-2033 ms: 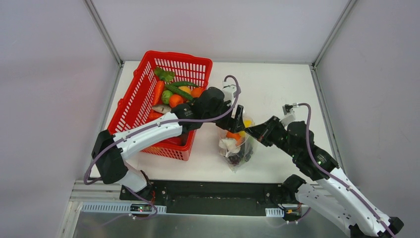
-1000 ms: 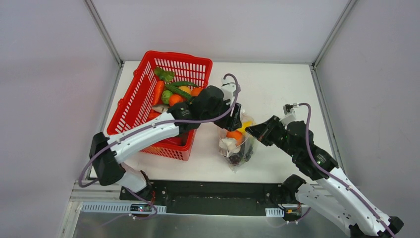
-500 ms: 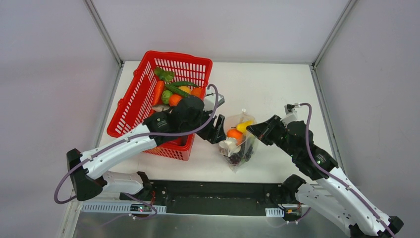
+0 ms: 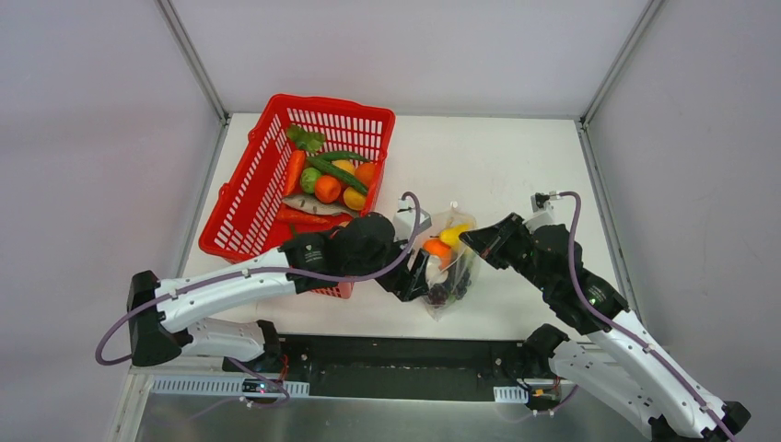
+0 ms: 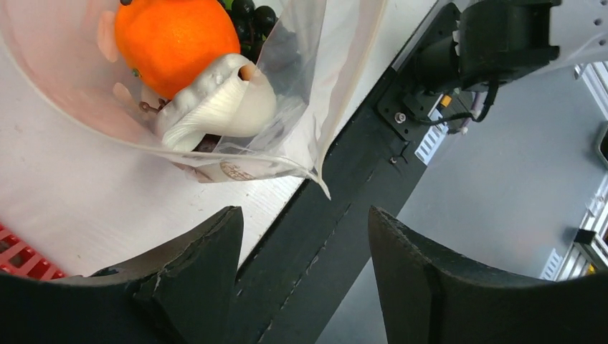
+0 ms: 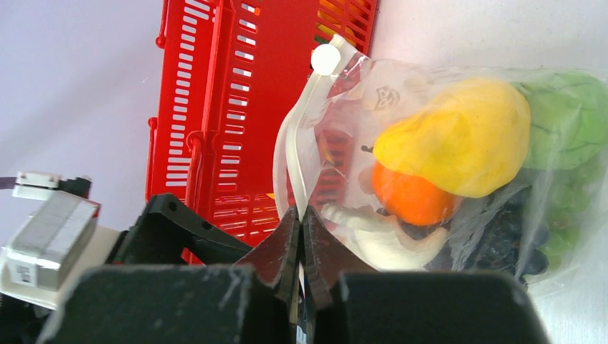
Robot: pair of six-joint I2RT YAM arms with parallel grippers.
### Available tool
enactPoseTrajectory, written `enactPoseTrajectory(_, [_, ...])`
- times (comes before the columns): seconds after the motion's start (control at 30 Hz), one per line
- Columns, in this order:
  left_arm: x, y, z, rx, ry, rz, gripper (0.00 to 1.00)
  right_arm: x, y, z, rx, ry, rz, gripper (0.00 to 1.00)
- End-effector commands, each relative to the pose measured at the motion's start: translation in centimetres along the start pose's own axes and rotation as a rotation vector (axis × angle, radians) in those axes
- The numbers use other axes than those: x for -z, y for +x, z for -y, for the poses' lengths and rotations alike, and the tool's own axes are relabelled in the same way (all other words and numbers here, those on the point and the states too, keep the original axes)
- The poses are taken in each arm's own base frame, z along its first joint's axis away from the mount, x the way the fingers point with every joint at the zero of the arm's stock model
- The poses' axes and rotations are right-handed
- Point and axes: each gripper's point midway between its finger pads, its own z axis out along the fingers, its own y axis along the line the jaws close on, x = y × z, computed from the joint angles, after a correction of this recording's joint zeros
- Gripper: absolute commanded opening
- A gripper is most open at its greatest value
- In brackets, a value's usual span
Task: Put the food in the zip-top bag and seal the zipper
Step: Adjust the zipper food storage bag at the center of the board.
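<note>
The zipper (image 6: pixel 294 147) of the zip-top bag (image 6: pixel 358 89) is pinched by the right gripper (image 6: pixel 300 215); the open, empty left gripper (image 5: pixel 305 218) should be run along it squarely.

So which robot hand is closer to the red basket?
Left. The left hand sits between the basket and the bag. The right hand is on the bag's other side, pinching its edge.

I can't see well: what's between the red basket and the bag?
The left gripper, between red basket and zip-top bag, in the top view.
</note>
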Motion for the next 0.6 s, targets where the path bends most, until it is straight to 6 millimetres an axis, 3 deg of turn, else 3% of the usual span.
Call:
enactPoseTrajectory(0.0, [-2.1,-1.5,0.0,0.041,-0.049,0.092,0.65,0.3,-1.2,-1.4,-0.025,-0.051,0.05,0.03])
enactPoseTrajectory(0.2, [-3.3,-2.0,-0.5,0.043,-0.107,0.106,0.62,0.4,-1.1,-1.3,-0.026,-0.05,0.047,0.03])
enactPoseTrajectory(0.57, [-4.0,-2.0,-0.6,0.018,-0.122,0.094,0.25,0.4,-1.1,-1.2,-0.023,-0.045,0.046,0.03])
